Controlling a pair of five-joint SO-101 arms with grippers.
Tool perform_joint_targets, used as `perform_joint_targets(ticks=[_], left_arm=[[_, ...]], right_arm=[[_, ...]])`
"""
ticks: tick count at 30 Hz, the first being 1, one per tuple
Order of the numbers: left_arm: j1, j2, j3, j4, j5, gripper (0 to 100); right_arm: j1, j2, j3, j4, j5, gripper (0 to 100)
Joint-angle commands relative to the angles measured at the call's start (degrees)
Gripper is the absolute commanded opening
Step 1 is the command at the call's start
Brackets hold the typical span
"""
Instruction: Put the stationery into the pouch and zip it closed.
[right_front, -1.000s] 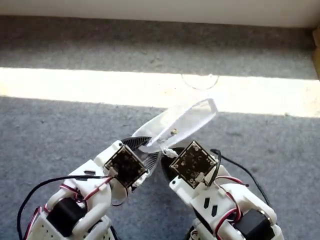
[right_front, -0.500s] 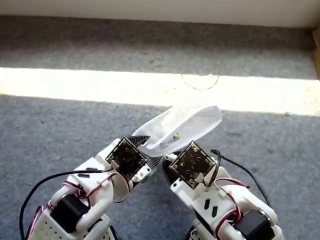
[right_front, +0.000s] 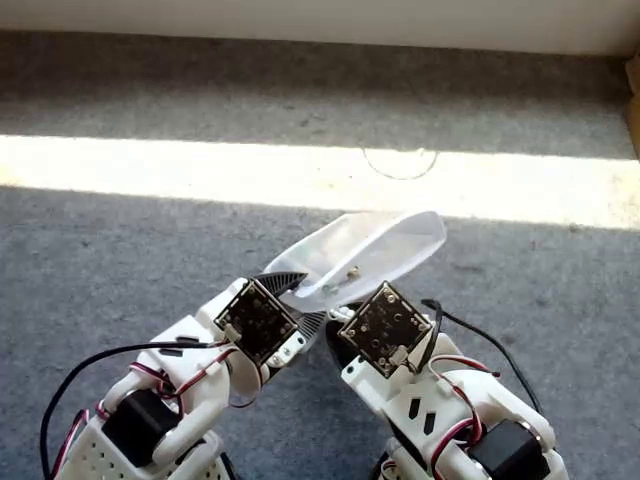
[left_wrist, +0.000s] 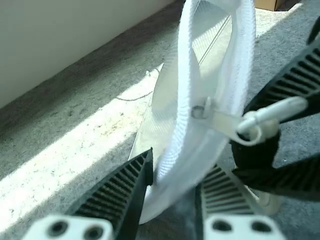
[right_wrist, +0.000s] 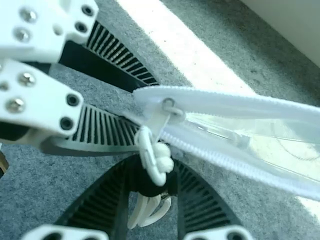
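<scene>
A clear pouch (right_front: 375, 255) with a white zipper hangs above the carpet between my two arms. My left gripper (left_wrist: 175, 185) is closing on the pouch's near end (left_wrist: 185, 165), its black ribbed fingers on either side of the white edge. The zipper slider (right_wrist: 167, 105) sits close to that end, and beyond it the two zipper tapes stand apart. My right gripper (right_wrist: 150, 185) is shut on the white cord pull (right_wrist: 152, 160) that hangs from the slider. From above, the left gripper (right_front: 297, 300) and the right gripper (right_front: 335, 312) meet under the pouch's near end.
Grey carpet (right_front: 150, 260) lies all around, crossed by a bright sunlit strip (right_front: 200, 170). A thin loop of wire (right_front: 400, 165) rests on that strip beyond the pouch. A pale wall (right_front: 320, 15) runs along the far side. A black cable (right_front: 490, 340) trails by the right arm.
My left gripper has shifted slightly toward the pouch and turned. The pouch has swung from edge-on to flatter, and its far end has dropped a little to the right.
</scene>
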Motion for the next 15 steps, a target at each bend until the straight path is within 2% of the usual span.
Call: perform_joint_targets(ticks=[1, 5, 15], left_arm=[[0.8, -0.4, -0.6, -3.0, 0.3, 8], [0.8, -0.4, -0.6, -3.3, 0.3, 0], [0.3, -0.4, -0.7, -3.1, 0.4, 1]], right_arm=[[0.7, -0.7, -3.3, 0.1, 0.4, 0.5], [0.8, -0.7, -3.5, 0.1, 0.4, 0.5], [1.3, -0.7, -12.3, -0.9, 0.0, 0.5]])
